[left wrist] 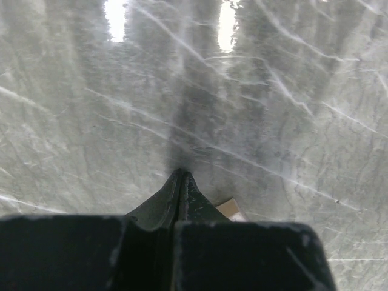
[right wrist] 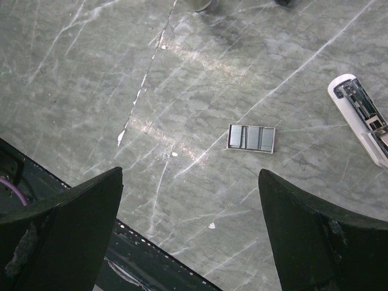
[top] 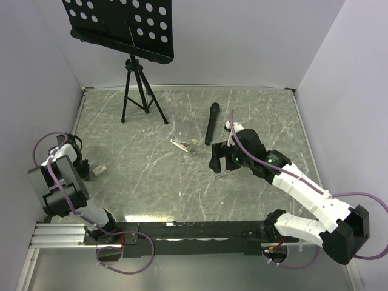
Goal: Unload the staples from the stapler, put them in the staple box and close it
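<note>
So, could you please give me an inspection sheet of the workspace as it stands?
Surface: scratched grey marbled tabletop.
Job's things: white plastic stapler; small open tray of grey staple blocks lying apart from it.
Clutter: black cylindrical rod; small beige block.
Grippers: left gripper shut, nothing seen held; right gripper open near the tray.
Cables: purple cables looped along both arms.
Surroundings: black perforated music stand on tripod; white walls.

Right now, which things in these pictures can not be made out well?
Stapler: in the right wrist view, the right edge cuts it off, and whether staples are inside is not visible.
Beige object: in the left wrist view, it is mostly hidden behind the shut left claw, so what it is cannot be told.
Staple tray: in the right wrist view, it is too small to count its staples.
</note>
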Controlling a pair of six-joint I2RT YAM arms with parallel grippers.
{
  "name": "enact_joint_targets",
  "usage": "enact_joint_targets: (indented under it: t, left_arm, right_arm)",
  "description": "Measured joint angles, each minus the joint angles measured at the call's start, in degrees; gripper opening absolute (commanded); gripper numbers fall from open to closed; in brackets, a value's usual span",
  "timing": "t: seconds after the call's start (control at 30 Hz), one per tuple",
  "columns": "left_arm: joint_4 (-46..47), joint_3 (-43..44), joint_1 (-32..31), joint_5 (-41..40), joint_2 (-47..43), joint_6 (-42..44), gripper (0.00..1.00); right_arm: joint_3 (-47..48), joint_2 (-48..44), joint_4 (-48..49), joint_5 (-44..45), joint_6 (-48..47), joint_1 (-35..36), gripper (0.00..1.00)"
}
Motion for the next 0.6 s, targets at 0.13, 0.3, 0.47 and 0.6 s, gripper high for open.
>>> enact_joint_targets:
  t: [0.13,0.3,0.47,0.6]
  left_arm:
    - [0.1,1.2,-0.6,0.3,1.3,1.1,0.01]
    - [0.5,2.3,-1.7,0.5,2.4,2.4,0.01]
    - [1.5,2.4,-3.0,0.7,2.5,3.4,0.01]
    - [3.1,2.4,-4.2,1.7,2.6,3.4,0.01]
  right_arm:
    - [0.0,0.0,0.1,-0.1,-0.1,0.0,1.00]
    - [0.0,-0.1,0.1,-0.1,-0.5,0.0,1.00]
    - [0.0,-0.3,0.1,-0.1,-0.8,0.0,1.00]
    - [0.0,-0.7,0.1,-0.1,-0.9,0.0,1.00]
